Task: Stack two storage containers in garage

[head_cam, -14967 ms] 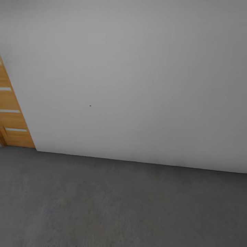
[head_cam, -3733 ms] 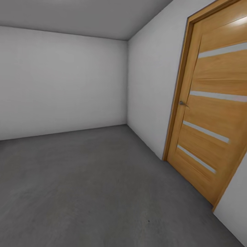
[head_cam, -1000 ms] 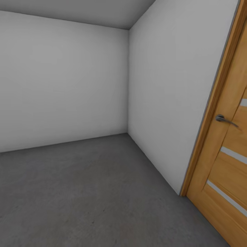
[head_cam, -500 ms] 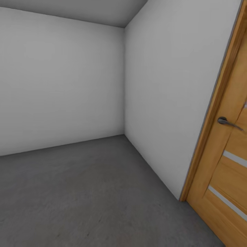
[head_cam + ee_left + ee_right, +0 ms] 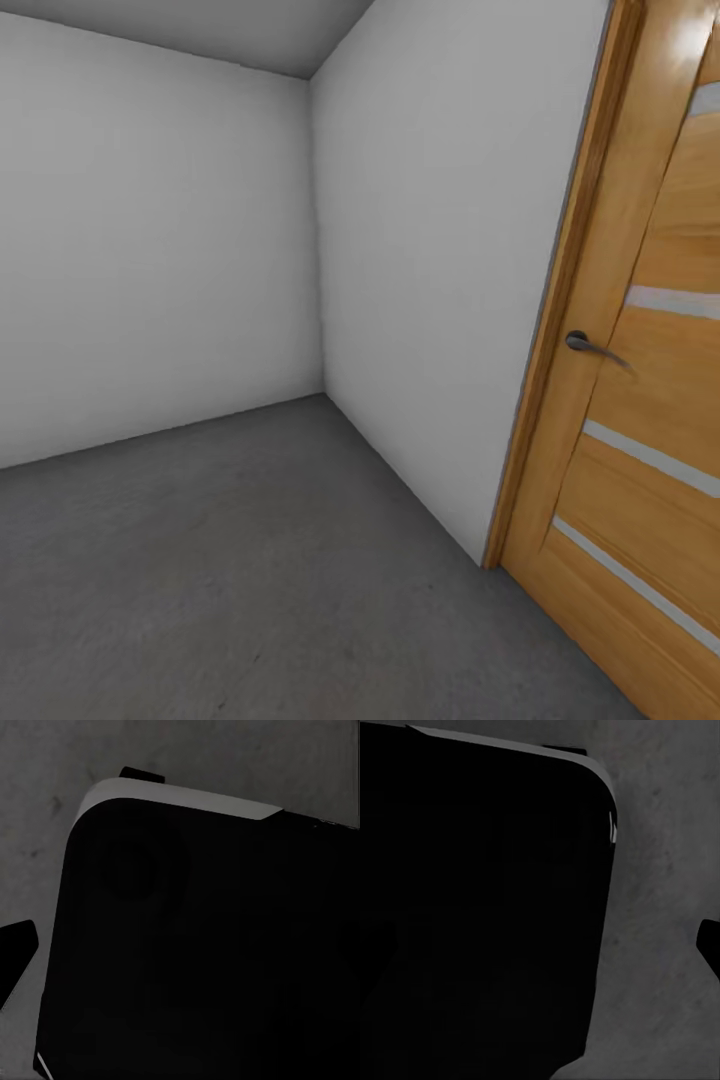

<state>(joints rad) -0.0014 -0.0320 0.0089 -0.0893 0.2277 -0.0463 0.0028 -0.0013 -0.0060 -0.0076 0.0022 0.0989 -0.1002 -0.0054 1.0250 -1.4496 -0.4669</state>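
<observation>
Garage floor and corner in view, jaw state unreadable

Garage floor [image 5: 250,560] is seen in the head view as dark grey mottled concrete, running up to a corner where two plain grey-white walls meet: back wall [image 5: 150,250] and side wall [image 5: 430,250]. A strip of grey ceiling [image 5: 220,25] is seen above the corner.

A wooden door [image 5: 660,400] with pale horizontal strips is set in the side wall, framed by a wood door frame [image 5: 560,330]. A dark lever handle [image 5: 590,346] is mounted just beside the frame edge. The door is seen shut against the frame.

Left gripper: ahead of the jaws a large dark body with a rounded corner [image 5: 210,960] is seen, edged by a pale strip [image 5: 187,795]; the same mottled concrete is seen past it. Whether the jaws are wide or narrow cannot be told.

Right gripper: ahead of the jaws the other rounded corner of the same dark body [image 5: 480,907] is seen, with concrete alongside it. Jaw opening cannot be told here either.
</observation>
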